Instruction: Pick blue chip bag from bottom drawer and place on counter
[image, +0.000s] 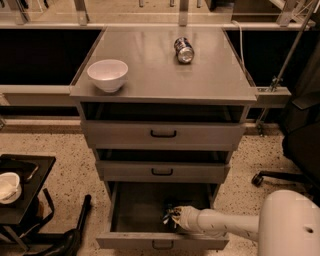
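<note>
Grey counter (160, 82) carries a white bowl (107, 75) at eight o'clock, a can (183, 50) on its side at one o'clock; tool (170, 216) down in the bottom drawer (135, 212).

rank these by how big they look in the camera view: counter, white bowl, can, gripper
1. counter
2. white bowl
3. can and the gripper, down in the bottom drawer, look about alike; their differing distance from the camera leaves that unsure.

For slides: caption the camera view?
Robot pincer inside open bottom drawer; bowl and can on counter.
</note>
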